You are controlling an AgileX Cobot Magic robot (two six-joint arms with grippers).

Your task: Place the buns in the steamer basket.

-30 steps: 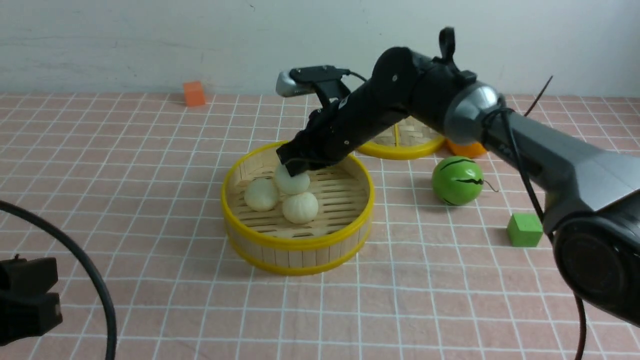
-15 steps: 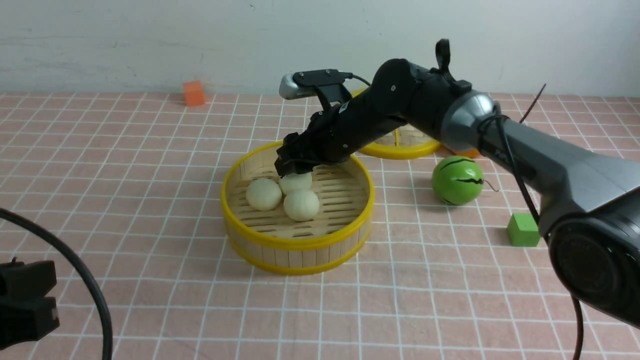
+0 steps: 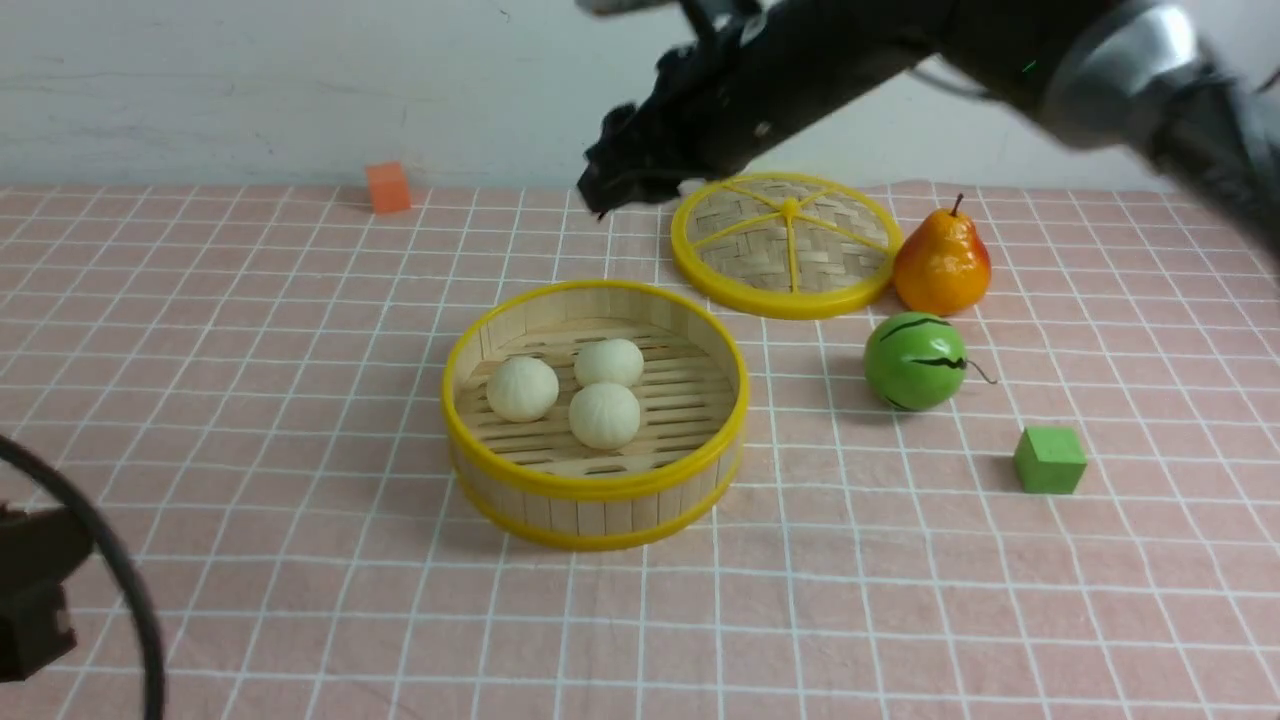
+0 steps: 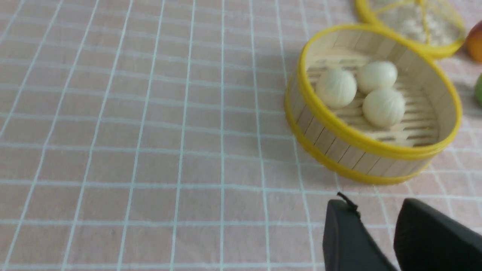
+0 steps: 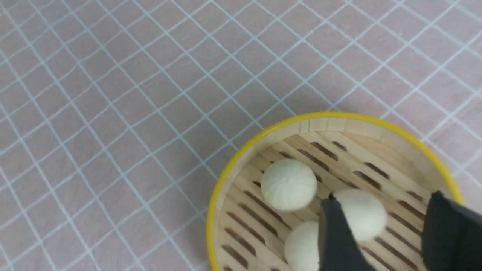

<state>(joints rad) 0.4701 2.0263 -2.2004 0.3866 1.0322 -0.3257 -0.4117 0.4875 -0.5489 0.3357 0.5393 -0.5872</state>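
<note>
On the table point(image 3: 880, 620): basket point(image 3: 600, 485), with three buns point(image 3: 604, 415) clustered in it. Behind and to its right, lid point(image 3: 790, 304); just right of that, pear point(image 3: 942, 265). Before the pear, melon point(image 3: 915, 360); farther right and nearer, near block point(image 3: 1050, 460). Behind the basket, leftward, far block point(image 3: 388, 187).

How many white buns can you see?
3. All sit in the steamer basket: one on the left, one at the back, one nearest the front. No others show.
</note>
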